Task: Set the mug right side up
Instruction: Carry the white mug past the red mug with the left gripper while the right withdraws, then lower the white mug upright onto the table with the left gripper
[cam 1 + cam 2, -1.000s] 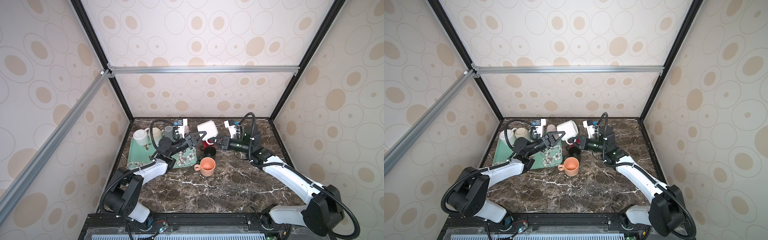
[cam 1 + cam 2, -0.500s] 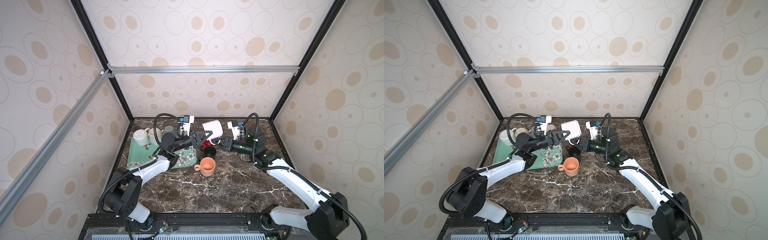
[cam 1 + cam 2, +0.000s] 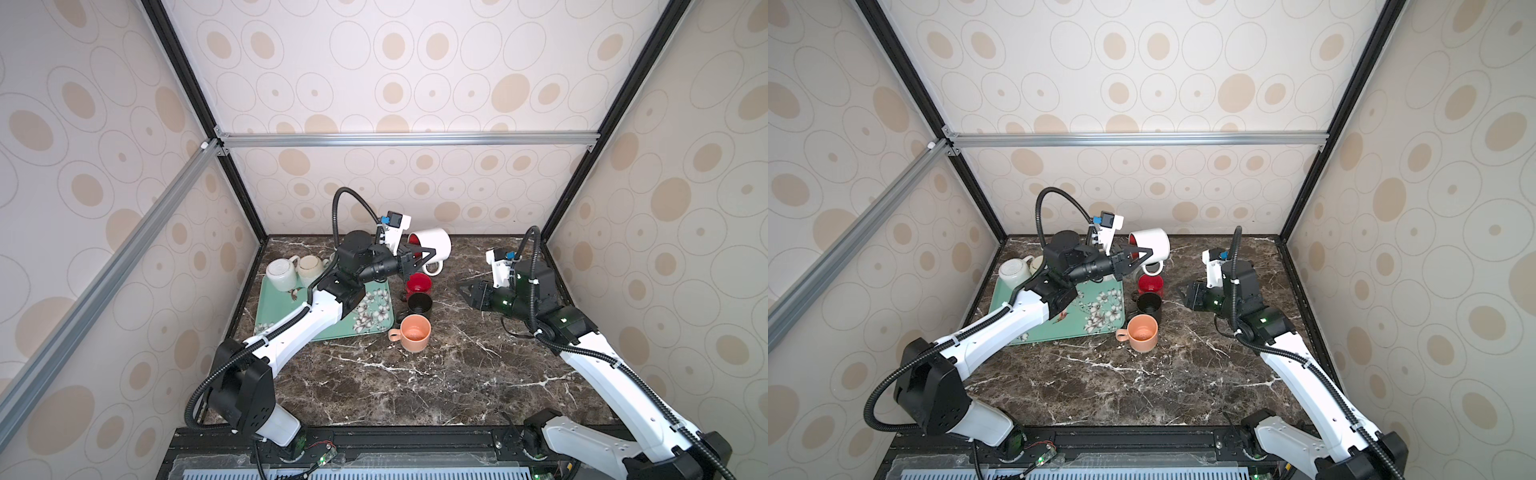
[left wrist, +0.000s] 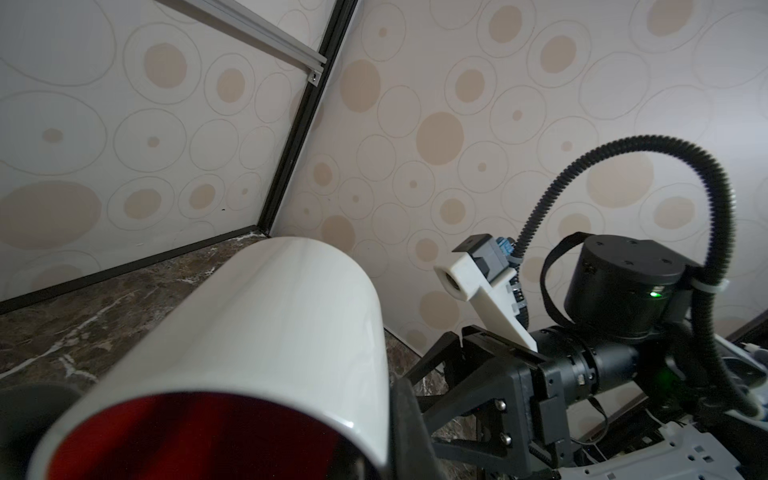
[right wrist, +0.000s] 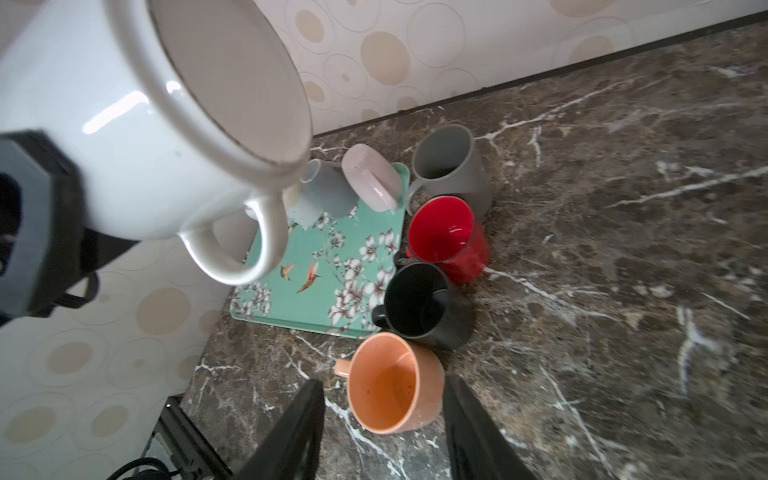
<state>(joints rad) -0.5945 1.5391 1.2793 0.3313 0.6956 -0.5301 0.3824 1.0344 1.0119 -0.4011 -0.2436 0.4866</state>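
Note:
The mug (image 3: pixel 434 246) (image 3: pixel 1154 243) is white with a red inside and hangs on its side in the air above the back of the table. Its mouth faces left and its handle points down in both top views. My left gripper (image 3: pixel 420 254) (image 3: pixel 1139 256) is shut on its rim, and one black finger (image 4: pixel 409 432) lies against the white outer wall. The right wrist view shows the mug's base and handle (image 5: pixel 145 124). My right gripper (image 3: pixel 463 290) (image 3: pixel 1183 292) (image 5: pixel 382 384) stands open to the right, apart from the mug, with nothing held.
A red mug (image 3: pixel 419 283), a black mug (image 3: pixel 419 303) and an orange mug (image 3: pixel 413 333) stand upright in a row below the held mug. A grey mug (image 5: pixel 451 166) stands behind them. A teal floral tray (image 3: pixel 374 320) carries two pale mugs (image 3: pixel 280 274) at its far left.
My right gripper let go of the mug, opened and drew back to the right. The left gripper kept its hold and carried the mug higher and further back.

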